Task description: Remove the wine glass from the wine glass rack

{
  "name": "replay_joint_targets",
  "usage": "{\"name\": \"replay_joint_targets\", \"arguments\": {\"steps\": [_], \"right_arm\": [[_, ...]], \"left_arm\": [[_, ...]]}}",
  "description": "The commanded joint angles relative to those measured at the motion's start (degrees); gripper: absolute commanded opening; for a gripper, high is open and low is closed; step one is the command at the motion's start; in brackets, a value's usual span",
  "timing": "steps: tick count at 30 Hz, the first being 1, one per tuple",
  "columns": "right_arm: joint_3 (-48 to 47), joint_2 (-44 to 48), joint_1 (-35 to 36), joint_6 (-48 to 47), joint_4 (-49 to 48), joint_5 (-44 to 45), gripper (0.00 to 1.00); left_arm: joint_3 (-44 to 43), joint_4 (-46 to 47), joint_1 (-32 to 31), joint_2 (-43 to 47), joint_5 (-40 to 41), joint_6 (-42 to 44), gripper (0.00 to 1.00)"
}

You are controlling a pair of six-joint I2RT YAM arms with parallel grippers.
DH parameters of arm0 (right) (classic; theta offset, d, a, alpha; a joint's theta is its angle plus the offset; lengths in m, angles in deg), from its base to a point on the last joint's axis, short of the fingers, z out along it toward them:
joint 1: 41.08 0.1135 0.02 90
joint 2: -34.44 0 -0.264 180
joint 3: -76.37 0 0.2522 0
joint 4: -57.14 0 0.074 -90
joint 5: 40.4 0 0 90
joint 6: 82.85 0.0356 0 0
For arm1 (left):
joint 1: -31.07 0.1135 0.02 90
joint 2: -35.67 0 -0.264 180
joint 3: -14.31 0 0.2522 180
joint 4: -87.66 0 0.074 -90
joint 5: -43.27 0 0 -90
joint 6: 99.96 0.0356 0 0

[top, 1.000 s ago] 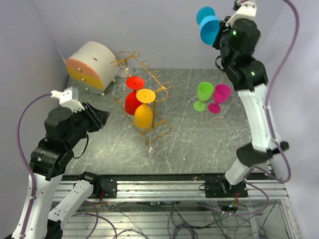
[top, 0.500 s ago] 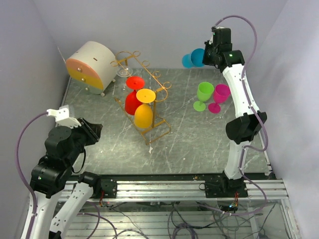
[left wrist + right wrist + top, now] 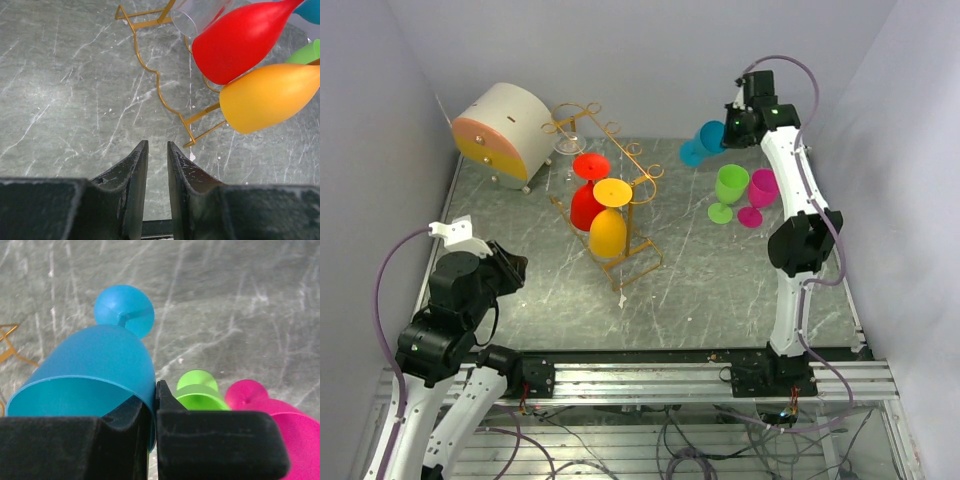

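The gold wire wine glass rack [image 3: 642,183] stands at the back middle of the table, with a red wine glass [image 3: 585,205] and an orange wine glass [image 3: 608,232] hanging from its rails. My right gripper [image 3: 732,130] is shut on the rim of a blue wine glass [image 3: 705,140], held tilted in the air right of the rack. In the right wrist view one finger sits inside the blue wine glass [image 3: 100,365], the other outside. My left gripper [image 3: 157,145] hovers over bare table near the rack [image 3: 150,75], jaws slightly apart and empty.
A green glass [image 3: 730,185] and a pink glass [image 3: 763,190] stand upright at the back right, just below the blue one. A round white-and-orange drawer box [image 3: 505,130] sits at the back left. A clear glass [image 3: 197,15] hangs at the rack's far end.
The right arm has swung down and to the left with the blue glass, from high up to just above the back of the table. The left arm has drawn back toward the near left.
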Motion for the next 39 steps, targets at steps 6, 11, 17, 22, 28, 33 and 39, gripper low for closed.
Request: {"name": "replay_joint_targets", "arguments": {"steps": [6,11,17,22,28,33,39], "right_arm": [[-6.46,-3.62,7.21,-3.7,5.05,2.53,0.0],[-1.49,-0.34,10.93,-3.96,5.45,6.42,0.0],[10.47,11.22,10.91,-1.63,-0.51,11.35,0.0],[12.37,15.62,0.65,2.92,-6.17,4.14,0.0],[5.97,10.26,-8.51,7.39,-4.93,5.54,0.0],[6.81,8.76,-15.0,10.03,-2.27,11.66,0.0],[21.06,17.62,-20.46,11.38,-7.33,14.92,0.0]], "left_arm": [[0.16,1.35,-0.03,0.67,1.72,0.22,0.32],[0.33,1.52,-0.02,0.47,1.72,0.1,0.33],[0.22,1.35,-0.04,0.54,1.73,0.1,0.32],[0.39,1.58,-0.04,1.23,1.81,0.1,0.32],[0.35,1.46,-0.03,1.32,1.65,0.15,0.32],[0.39,1.62,-0.04,1.65,1.49,0.26,0.32],[0.35,1.44,-0.03,1.37,1.76,0.13,0.32]]}}
